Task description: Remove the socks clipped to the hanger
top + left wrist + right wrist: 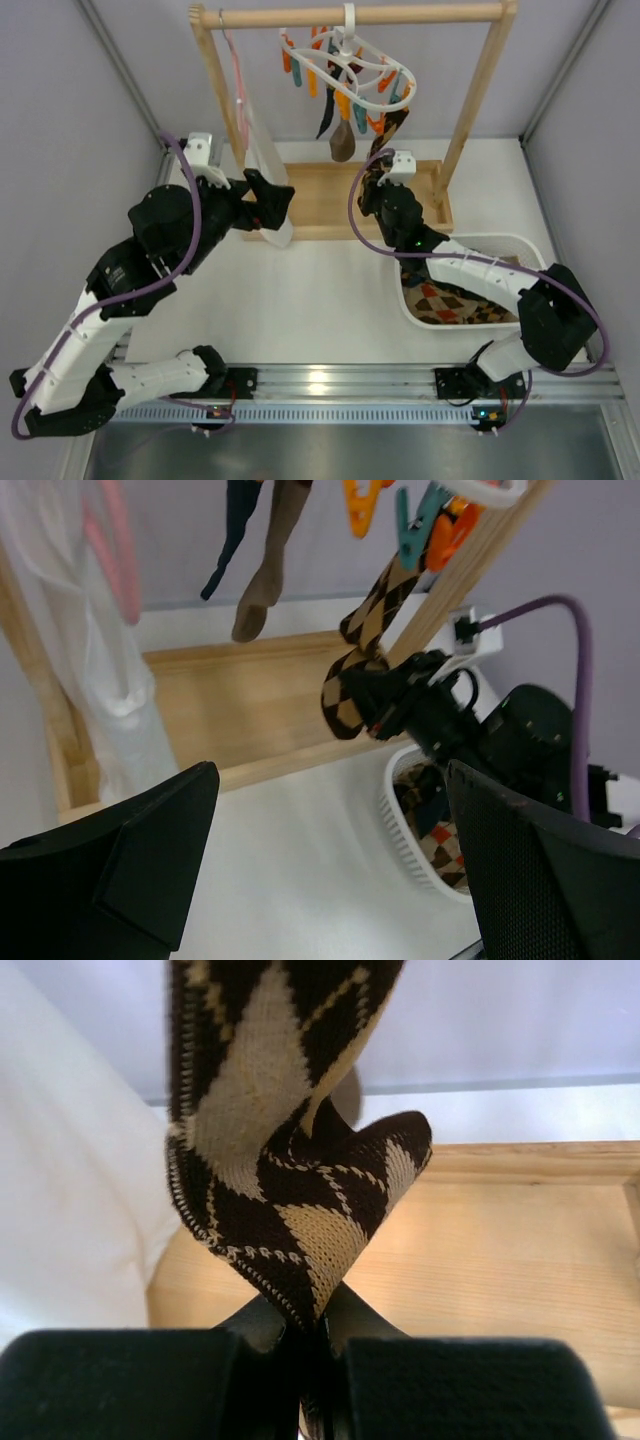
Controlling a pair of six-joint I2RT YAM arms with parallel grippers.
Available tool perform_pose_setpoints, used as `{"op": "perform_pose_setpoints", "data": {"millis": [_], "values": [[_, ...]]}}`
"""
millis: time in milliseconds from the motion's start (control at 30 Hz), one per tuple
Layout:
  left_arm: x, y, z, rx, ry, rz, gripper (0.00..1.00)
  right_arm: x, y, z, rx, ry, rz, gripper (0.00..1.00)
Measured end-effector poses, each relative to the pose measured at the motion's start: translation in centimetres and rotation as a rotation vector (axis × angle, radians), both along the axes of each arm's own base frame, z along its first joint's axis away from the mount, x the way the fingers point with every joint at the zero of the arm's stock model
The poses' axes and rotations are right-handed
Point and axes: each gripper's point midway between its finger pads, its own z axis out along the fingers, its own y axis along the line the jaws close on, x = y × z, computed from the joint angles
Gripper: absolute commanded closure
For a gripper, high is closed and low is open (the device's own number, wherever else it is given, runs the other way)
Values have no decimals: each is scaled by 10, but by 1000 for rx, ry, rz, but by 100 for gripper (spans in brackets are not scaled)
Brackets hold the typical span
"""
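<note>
**Right gripper (pixel 315 1332) pinching the diamond sock (pixel 290 1150)**

Its jaws are clamping the sock's folded lower end. The sock is hanging straight above the gripper, clipped to the white hanger (pixel 350 50). The left gripper (pixel 335 880) is hovering wide open, holding nothing, with the brown sock (pixel 265 580) and navy sock (pixel 232 530) dangling ahead of it and higher.

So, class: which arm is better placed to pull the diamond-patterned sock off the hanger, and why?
The right. The right gripper is shut on the lower end of the diamond sock, which hangs clipped to the hanger. The left gripper is open, empty and off beside the white cloth.
</note>
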Motion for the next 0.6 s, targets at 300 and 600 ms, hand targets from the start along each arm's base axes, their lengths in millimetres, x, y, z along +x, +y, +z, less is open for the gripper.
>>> {"op": "perform_pose_setpoints", "data": {"millis": [300, 600], "values": [[16, -51, 54, -66, -32, -118, 2, -45, 42, 12, -4, -30, 61, 100], [18, -60, 102, -105, -115, -155, 2, -74, 96, 33, -75, -86, 90, 100]]}}
